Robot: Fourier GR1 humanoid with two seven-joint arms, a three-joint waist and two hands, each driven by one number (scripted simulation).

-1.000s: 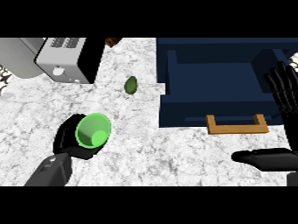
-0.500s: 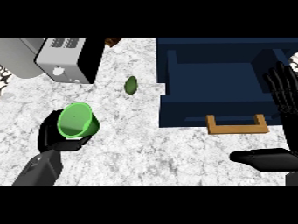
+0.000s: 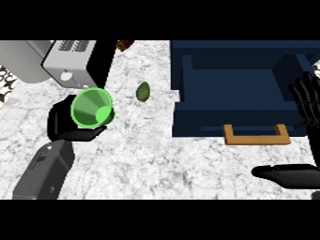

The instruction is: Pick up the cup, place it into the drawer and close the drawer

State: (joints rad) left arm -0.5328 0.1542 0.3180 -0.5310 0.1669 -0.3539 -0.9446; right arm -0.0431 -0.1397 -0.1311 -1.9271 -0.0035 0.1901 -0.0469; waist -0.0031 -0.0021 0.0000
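My left hand (image 3: 69,125) is curled round a green cup (image 3: 92,108), which is lifted off the marble counter and tipped so its mouth faces up toward me. The cup hangs left of centre, just below the toaster. The dark blue drawer (image 3: 242,89) stands pulled open at the right, its inside bare, with a wooden handle (image 3: 256,135) on its front. My right hand (image 3: 313,117) stays open at the right edge, fingers straight over the drawer's right side, thumb stretched out low.
A silver toaster (image 3: 69,63) stands at the back left. A small dark green fruit (image 3: 143,91) lies on the counter between the cup and the drawer. A brown object (image 3: 125,45) shows at the far edge.
My left hand has raised the cup and carried it up and to the right, tilting its mouth toward me. The right hand has stayed put.
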